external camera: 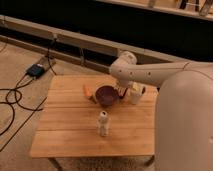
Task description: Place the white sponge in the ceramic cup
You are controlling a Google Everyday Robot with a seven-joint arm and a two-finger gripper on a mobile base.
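the gripper [123, 90] hangs low between the maroon bowl [106, 95] and the ceramic cup [135, 96] (open or clamped, cannot tell). the white sponge [136, 87] seems to sit at the cup's mouth, just beside the gripper. the placing step looks in hand; next it likely needs the sponge settled inside.

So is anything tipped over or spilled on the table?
Nothing stands out. The bottle, bowl and cup all stand upright on the table, with no spill showing. The gripper hangs low between bowl and cup.
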